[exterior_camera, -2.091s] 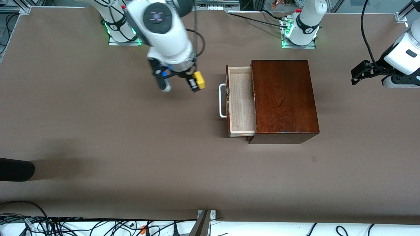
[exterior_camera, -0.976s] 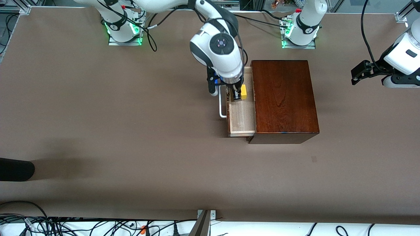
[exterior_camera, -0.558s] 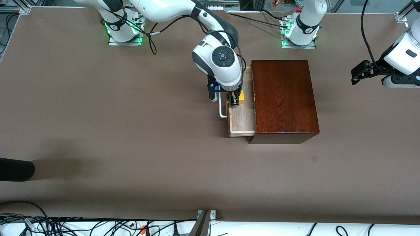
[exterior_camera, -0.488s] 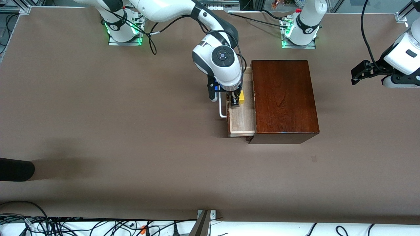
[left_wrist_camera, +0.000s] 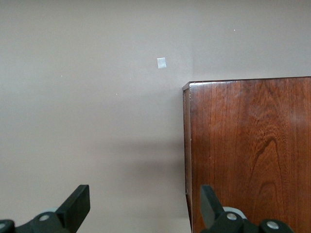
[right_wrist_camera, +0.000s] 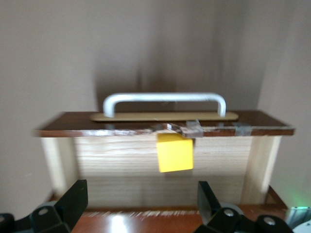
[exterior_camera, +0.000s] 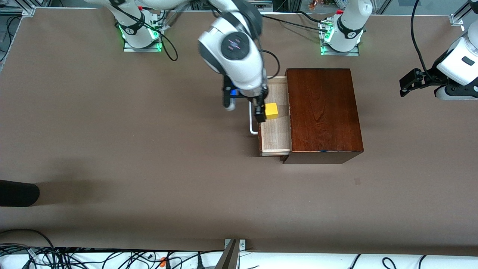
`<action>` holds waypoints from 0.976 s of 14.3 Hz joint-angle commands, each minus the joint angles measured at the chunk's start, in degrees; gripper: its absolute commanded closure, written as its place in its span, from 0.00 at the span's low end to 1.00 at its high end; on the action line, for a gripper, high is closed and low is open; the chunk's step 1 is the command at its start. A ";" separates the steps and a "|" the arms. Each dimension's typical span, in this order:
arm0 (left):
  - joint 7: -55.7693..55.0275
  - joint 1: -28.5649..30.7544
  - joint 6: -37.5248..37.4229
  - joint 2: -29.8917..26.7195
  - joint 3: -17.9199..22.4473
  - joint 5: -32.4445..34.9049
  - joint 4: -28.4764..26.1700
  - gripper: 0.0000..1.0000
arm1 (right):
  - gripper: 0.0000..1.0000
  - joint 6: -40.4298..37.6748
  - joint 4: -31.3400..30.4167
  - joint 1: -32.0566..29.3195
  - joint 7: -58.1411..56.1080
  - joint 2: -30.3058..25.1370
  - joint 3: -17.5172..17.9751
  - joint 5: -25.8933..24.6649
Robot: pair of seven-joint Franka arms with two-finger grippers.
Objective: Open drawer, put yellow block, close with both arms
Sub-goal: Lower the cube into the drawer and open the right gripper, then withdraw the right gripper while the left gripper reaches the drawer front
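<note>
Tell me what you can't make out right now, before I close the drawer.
- Front view: the right arm covers the drawer at its end farthest from the camera, and part of the handle.
- Right wrist view: blurred, so whether the yellow block rests flat is unclear.
- Left wrist view: the wooden box is cut off by the edge, and the drawer is out of frame.
</note>
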 commanded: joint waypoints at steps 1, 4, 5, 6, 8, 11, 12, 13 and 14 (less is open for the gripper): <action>1.10 0.06 -0.79 -0.51 0.15 -1.34 0.05 0.00 | 0.00 -8.41 -1.72 -4.04 -12.04 -6.23 -0.27 0.32; 0.92 -0.56 -1.93 -0.42 0.07 -2.65 0.22 0.00 | 0.00 -19.23 -3.29 -5.02 -30.92 -10.80 -6.84 0.31; 0.83 -0.47 -2.19 0.19 0.07 -4.49 0.49 0.00 | 0.00 -20.57 -5.91 -4.94 -37.69 -13.25 -9.12 0.23; 0.83 -0.56 -2.89 0.63 0.07 -5.20 1.01 0.00 | 0.00 -20.41 -10.20 -4.94 -44.28 -16.67 -11.49 0.14; 1.18 -0.73 -5.43 1.69 -0.29 -5.47 2.42 0.00 | 0.00 -19.97 -18.64 -4.85 -59.20 -23.08 -16.24 -0.21; 8.18 -3.88 -8.43 2.65 -3.44 -8.11 2.77 0.00 | 0.00 -19.88 -27.45 -9.04 -80.92 -31.27 -18.20 -5.46; 10.04 -4.94 -8.43 3.96 -4.49 -8.02 2.95 0.00 | 0.00 -19.96 -29.13 -11.76 -88.30 -33.03 -18.02 -6.53; 11.97 -5.82 -8.35 5.11 -5.37 -8.46 2.95 0.00 | 0.00 -19.96 -30.71 -14.92 -95.08 -34.62 -17.85 -6.98; 14.26 -6.96 -8.35 6.94 -6.34 -8.81 3.39 0.00 | 0.00 -19.88 -32.12 -17.91 -100.89 -36.02 -17.85 -7.42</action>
